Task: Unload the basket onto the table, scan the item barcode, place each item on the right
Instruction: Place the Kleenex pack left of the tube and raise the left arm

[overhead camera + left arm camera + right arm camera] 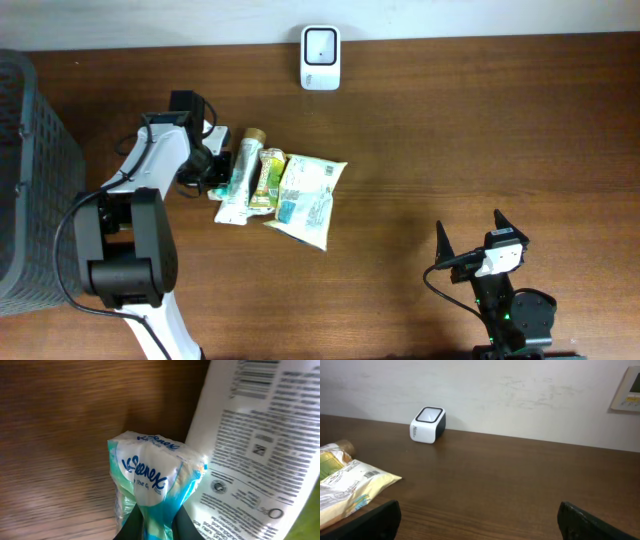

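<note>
My left end effector (155, 522) is clenched on a Kleenex tissue pack (150, 470), pinched between its fingers. Touching the pack's right side, a white tube (250, 445) lies on the table (60, 420). My right end effector (470, 225) is released, holding nothing. The scanner (427, 425) sits far ahead of it, to the left.

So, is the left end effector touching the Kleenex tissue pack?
Touching. The left wrist view shows the left end effector closed on the Kleenex tissue pack, with the wrapper's end pinched between both dark fingers.
</note>
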{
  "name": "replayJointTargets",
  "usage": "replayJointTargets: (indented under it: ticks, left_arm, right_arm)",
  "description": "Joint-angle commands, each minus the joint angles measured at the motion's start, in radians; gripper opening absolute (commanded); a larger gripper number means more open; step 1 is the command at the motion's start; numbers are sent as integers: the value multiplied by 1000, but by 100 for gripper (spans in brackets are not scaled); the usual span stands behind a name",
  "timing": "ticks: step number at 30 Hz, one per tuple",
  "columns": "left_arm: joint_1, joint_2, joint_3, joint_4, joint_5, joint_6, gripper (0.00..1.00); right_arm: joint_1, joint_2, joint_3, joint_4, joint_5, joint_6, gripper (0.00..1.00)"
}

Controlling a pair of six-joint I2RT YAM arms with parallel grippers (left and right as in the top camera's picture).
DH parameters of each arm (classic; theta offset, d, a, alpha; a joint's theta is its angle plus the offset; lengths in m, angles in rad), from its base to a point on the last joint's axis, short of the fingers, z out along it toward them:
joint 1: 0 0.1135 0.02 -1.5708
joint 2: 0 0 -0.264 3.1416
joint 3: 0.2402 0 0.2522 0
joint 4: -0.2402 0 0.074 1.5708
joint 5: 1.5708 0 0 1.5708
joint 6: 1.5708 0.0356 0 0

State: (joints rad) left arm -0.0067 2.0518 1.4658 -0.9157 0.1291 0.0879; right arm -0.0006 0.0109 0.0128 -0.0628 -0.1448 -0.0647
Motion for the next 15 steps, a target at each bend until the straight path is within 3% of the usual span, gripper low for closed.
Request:
replayJointTargets:
  ticks: [1, 7, 11, 12, 13, 15]
  left_arm:
    - [-93, 16, -8, -2, 148, -5, 0]
    - [-124, 16, -8, 18, 127, -6, 0]
    - [-79, 16, -8, -43, -14, -6, 4]
    - [-72, 16, -8, -51, -29, -5, 61]
    - [-68, 16, -8, -50, -29, -6, 99]
    - [-59, 15, 13, -54, -13, -14, 99]
  right_arm:
    - [-7, -7, -7, -2, -5, -6, 99]
    - [-7, -7, -7, -2, -5, -6, 99]
    - [-7, -7, -7, -2, -5, -6, 99]
    - [-7, -7, -7, -2, -5, -6, 99]
    - [-7, -7, -7, -2, -5, -6, 99]
    - [-7, -7, -7, -2, -5, -6, 99]
